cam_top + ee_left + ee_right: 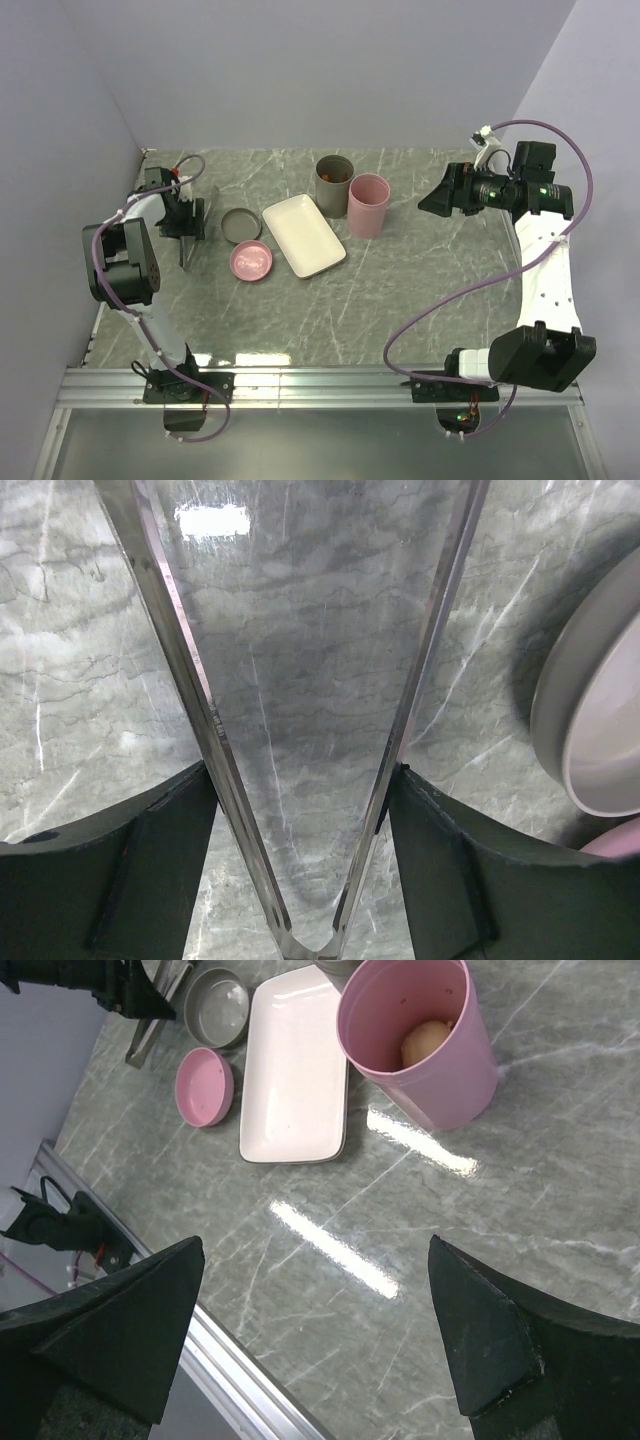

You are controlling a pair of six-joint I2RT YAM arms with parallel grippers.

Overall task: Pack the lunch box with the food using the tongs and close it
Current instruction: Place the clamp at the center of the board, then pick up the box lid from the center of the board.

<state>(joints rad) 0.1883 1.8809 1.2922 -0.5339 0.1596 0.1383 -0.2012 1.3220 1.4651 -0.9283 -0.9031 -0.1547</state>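
Evidently the food (338, 176) is already in the lunch box (330, 200) by the counter's far edge; its lid (241, 226) lies off, left gripper (192, 225) clasping the tongs (205, 715), right gripper (316, 1245) gaping empty

My fingers (150, 870) are matt black plastic; the tongs (188, 680) are polished metal, smooth and bright as a mirror. The table (500, 1190) is grey and veined like stone, glossy under the lights. The white tray (295, 1070) gleams too, while the pink cup (440, 1070) looks like smooth, satin plastic.
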